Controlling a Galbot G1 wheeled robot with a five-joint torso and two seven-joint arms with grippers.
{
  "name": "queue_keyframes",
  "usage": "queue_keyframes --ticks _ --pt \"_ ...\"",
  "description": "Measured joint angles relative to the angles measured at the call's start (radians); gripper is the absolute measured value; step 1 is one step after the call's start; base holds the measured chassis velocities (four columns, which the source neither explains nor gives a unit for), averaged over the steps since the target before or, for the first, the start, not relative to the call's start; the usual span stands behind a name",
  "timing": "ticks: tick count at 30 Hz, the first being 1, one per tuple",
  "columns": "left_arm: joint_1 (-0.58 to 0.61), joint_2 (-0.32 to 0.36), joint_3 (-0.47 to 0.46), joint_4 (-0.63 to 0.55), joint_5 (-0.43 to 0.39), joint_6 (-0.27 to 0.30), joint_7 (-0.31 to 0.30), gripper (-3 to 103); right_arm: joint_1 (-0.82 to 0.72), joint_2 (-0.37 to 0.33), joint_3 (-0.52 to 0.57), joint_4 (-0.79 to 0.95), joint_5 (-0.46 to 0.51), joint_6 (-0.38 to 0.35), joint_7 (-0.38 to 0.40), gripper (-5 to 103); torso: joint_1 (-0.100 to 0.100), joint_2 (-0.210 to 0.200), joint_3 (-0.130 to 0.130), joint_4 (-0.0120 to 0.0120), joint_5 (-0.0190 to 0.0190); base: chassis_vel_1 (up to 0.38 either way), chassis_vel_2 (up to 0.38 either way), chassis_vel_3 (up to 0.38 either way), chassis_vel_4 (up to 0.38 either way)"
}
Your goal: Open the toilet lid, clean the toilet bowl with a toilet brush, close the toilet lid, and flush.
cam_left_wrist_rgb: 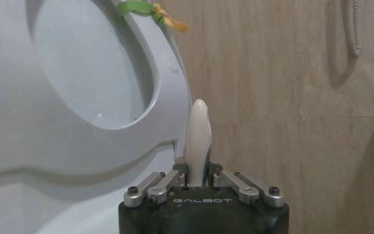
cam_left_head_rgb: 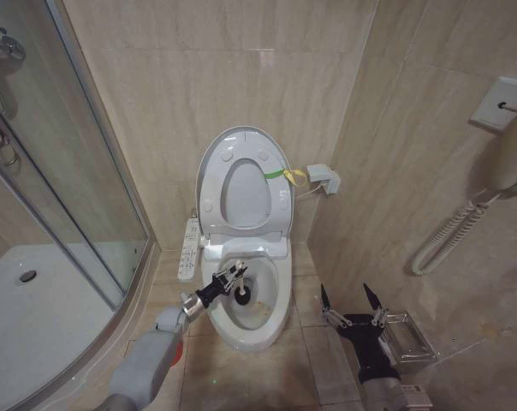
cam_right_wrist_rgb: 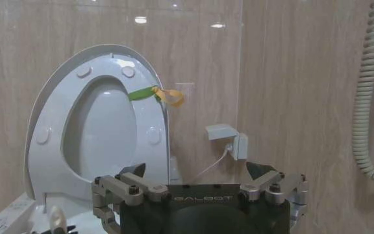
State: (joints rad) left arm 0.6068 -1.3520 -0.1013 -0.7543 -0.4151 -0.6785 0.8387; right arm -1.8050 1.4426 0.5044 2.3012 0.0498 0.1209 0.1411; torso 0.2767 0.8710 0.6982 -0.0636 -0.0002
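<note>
The toilet lid (cam_left_head_rgb: 212, 163) stands upright against the back wall with the ring seat raised against it; a yellow-green band (cam_left_head_rgb: 277, 174) is tied at its edge. Below lies the open white toilet bowl (cam_left_head_rgb: 278, 282), its button strip (cam_left_head_rgb: 188, 248) on the side. My left gripper (cam_left_head_rgb: 230, 277) is over the bowl, shut on the toilet brush's white handle (cam_left_wrist_rgb: 198, 131), and the black bristle head (cam_left_head_rgb: 241, 297) is down inside the bowl. My right gripper (cam_left_head_rgb: 353, 301) hangs open and holds nothing, low to the right of the toilet. The right wrist view faces the lid (cam_right_wrist_rgb: 50, 102).
A glass shower enclosure (cam_left_head_rgb: 70, 171) takes up the left side. A wall socket (cam_left_head_rgb: 324, 178) sits right of the lid. A wall phone with a coiled cord (cam_left_head_rgb: 507, 145) and a metal holder (cam_left_head_rgb: 408, 336) are on the right wall. A red object (cam_left_head_rgb: 181, 348) peeks from behind my left arm.
</note>
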Motion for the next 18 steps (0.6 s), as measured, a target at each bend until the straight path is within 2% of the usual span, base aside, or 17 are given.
queue_keyframes --ticks 11,16,18 --pt "-0.036 -0.013 -0.014 0.086 0.017 -0.024 0.025 19 0.000 0.000 0.000 0.000 0.000 0.000 0.000 100 0.000 0.000 0.000 0.0002 0.0000 0.000 0.000 0.000 0.000" --pt "-0.040 -0.015 -0.026 0.153 0.015 -0.028 0.041 19 0.000 0.000 0.000 0.000 0.000 0.000 0.000 100 0.000 0.000 0.000 0.0001 -0.0001 0.000 0.000 0.000 0.000" --pt "-0.052 -0.017 -0.034 0.212 0.010 -0.036 0.051 19 0.000 0.000 0.000 0.000 0.000 0.000 0.000 100 0.000 0.000 0.000 0.0002 -0.0001 0.000 0.000 0.000 0.000"
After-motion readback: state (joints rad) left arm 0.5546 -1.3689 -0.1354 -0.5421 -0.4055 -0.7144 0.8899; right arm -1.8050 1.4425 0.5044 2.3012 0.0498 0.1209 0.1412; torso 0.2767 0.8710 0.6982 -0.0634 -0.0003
